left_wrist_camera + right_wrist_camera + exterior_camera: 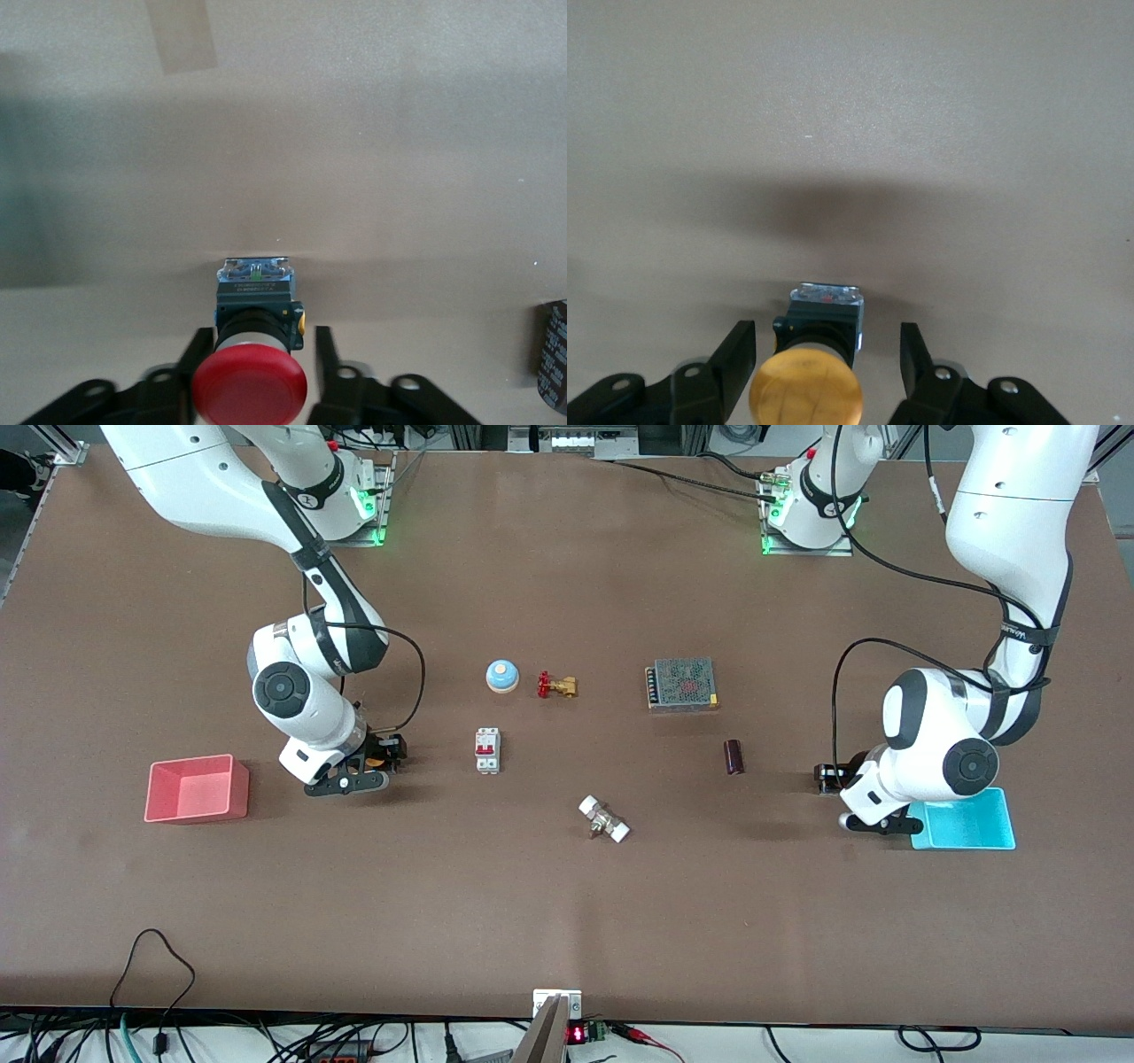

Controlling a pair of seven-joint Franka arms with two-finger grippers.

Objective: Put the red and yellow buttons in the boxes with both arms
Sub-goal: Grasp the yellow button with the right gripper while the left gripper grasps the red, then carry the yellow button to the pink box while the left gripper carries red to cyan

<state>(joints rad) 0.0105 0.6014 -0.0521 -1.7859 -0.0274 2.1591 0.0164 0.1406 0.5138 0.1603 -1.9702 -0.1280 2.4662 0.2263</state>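
The red button [251, 385] sits on the table between the fingers of my left gripper [262, 336]. The jaws are open and straddle it closely, with a small gap on one side. In the front view the left gripper [826, 777] is low at the table beside the cyan box [966, 821]. The yellow button [805, 398] sits between the fingers of my right gripper [826, 329], which is open with a clear gap on one side. In the front view the right gripper [390, 751] is low beside the pink-red box [197, 788], with a bit of the yellow button [376, 760] showing.
Mid-table lie a blue-and-white bell [501, 676], a red-handled brass valve [556, 685], a mesh-topped metal unit [681, 684], a white circuit breaker [487, 750], a dark cylinder [733, 756] and a white-ended part [604, 819].
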